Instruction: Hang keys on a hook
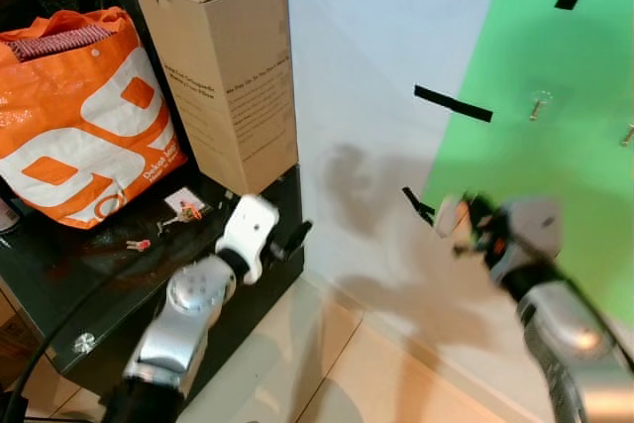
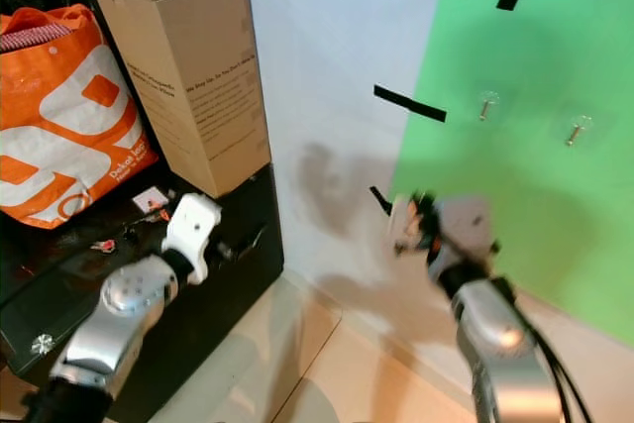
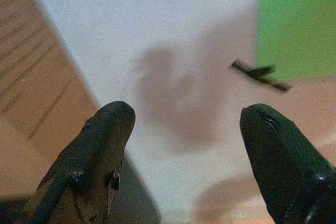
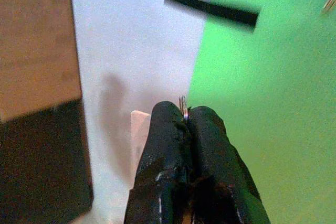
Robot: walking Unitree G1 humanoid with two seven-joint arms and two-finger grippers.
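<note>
Green sheeting (image 1: 555, 146) is taped to the pale wall, and two hooks are fixed to it, the nearer hook (image 1: 538, 104) up and to the right of the right gripper (image 4: 185, 124). A key ring (image 4: 183, 107) is pinched between its pressed-together fingers (a white tag hangs beside them). The right arm is judged far nearer the hook. The left gripper (image 3: 184, 145) is held spread, empty, by the black cabinet (image 1: 59, 294).
</note>
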